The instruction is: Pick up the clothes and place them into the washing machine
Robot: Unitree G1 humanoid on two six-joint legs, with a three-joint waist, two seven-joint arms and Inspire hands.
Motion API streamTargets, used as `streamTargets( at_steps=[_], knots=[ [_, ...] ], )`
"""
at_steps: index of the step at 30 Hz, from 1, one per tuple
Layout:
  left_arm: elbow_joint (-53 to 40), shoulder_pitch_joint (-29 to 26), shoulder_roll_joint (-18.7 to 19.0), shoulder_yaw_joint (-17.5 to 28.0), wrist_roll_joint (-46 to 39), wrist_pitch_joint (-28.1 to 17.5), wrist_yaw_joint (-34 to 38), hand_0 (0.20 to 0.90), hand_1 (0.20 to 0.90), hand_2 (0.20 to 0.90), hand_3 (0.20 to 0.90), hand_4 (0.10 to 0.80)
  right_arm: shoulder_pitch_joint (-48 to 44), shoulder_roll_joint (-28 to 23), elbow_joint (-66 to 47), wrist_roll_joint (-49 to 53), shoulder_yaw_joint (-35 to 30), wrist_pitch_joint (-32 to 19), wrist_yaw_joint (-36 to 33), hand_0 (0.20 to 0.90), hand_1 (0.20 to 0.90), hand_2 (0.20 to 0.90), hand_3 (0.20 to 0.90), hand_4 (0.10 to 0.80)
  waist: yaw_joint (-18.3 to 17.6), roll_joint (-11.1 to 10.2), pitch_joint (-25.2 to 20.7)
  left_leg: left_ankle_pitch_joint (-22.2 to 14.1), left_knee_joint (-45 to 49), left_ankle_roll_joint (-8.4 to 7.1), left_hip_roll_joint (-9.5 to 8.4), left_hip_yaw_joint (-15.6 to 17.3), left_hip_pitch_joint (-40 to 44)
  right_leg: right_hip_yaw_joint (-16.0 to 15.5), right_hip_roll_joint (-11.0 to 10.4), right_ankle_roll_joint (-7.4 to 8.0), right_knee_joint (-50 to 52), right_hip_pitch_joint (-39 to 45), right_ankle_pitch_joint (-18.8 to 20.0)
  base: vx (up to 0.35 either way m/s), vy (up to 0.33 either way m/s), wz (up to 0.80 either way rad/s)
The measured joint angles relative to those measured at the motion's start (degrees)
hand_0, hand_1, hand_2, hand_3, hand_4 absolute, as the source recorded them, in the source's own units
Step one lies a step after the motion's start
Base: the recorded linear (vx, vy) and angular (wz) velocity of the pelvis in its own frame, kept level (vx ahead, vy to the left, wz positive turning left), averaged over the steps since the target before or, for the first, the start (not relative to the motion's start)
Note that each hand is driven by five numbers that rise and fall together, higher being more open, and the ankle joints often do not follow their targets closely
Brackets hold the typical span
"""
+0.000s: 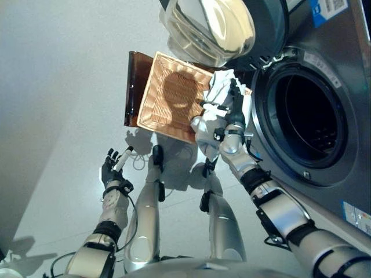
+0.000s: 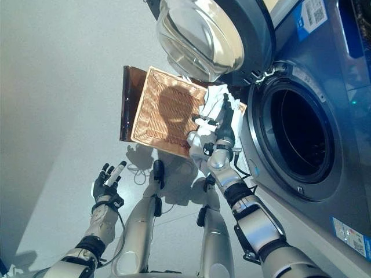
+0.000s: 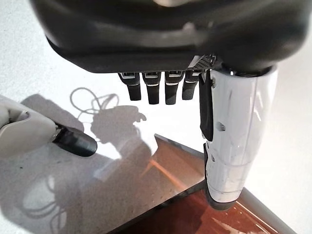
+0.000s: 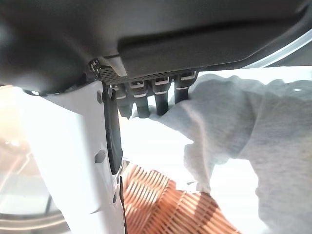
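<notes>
A white cloth (image 1: 217, 92) is bunched at the near right corner of a wicker basket (image 1: 168, 116), close to the washing machine's round opening (image 1: 304, 119). My right hand (image 1: 233, 113) lies on this cloth with its fingers straight, open; in the right wrist view the fingers (image 4: 151, 97) run into the cloth (image 4: 243, 131) and the thumb stands apart. The rest of the basket's inside shows bare weave. My left hand (image 1: 113, 171) hangs open above the floor at the lower left, holding nothing.
The washer's glass door (image 1: 211, 26) is swung open above the basket's far side. A brown stand (image 1: 132, 87) sticks out from under the basket's left edge. Pale floor spreads to the left.
</notes>
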Motion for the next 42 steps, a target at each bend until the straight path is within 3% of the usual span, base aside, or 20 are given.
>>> streamTargets(
  at_steps=[10,30,33,39,42],
  knots=[
    [0.02,-0.37,-0.01,-0.18,0.01,0.01,1.1,0.9,0.9,0.9,0.9,0.8,0.1,3.45,4.89,4.42,-2.6,-3.09,-1.73,0.9,0.9,0.9,0.9,0.8,-0.05,0.04,0.02,0.53,-1.27,0.17,-0.43,1.07,1.81,0.22,-0.45,-0.01,0.08,0.63,0.01,-0.011,0.014,-0.04],
    [2.5,-0.31,-0.11,0.16,1.12,0.17,1.65,0.9,0.9,0.9,0.9,0.8,4.31,4.54,6.27,6.03,-2.37,-0.91,-4.9,0.9,0.9,0.9,0.9,0.8,-0.16,0.49,-1.74,0.56,-1.23,0.11,-1.06,1.57,5.84,0.22,-1.02,-0.26,0.19,4.47,-0.62,0.011,0.001,0.0],
    [2.65,0.25,-0.15,0.37,2.24,0.17,1.58,0.9,0.9,0.9,0.9,0.8,5.93,3.2,5.4,0.46,0.57,0.83,-3.5,0.9,0.9,0.9,0.9,0.8,-0.16,0.44,-2.35,0.51,-1.14,0.05,-1.0,1.14,6.84,0.05,-1.0,0.61,0.08,5.88,-1.69,0.025,-0.012,0.07],
    [4.15,0.59,-0.14,0.5,2.79,0.15,1.17,0.9,0.9,0.9,0.9,0.8,6.21,-1.62,-0.76,-13.51,5.61,3.6,0.12,0.9,0.9,0.9,0.9,0.8,-0.12,0.32,-3.91,0.48,-1.18,0.13,-1.1,0.89,6.76,-0.44,-1.07,0.85,0.1,5.94,-1.82,0.001,-0.003,0.02],
    [4.54,1.32,-0.11,1.01,4.19,0.1,-0.33,0.9,0.9,0.9,0.9,0.8,5.66,-7.65,-4.45,-20.96,7.29,5.15,2.15,0.9,0.9,0.9,0.9,0.8,-0.07,-0.19,-4.6,0.45,-1.22,0.2,-1.12,0.38,6.54,-0.98,-1.03,0.54,0.13,5.99,-1.48,0.0,-0.007,0.07]
  ],
)
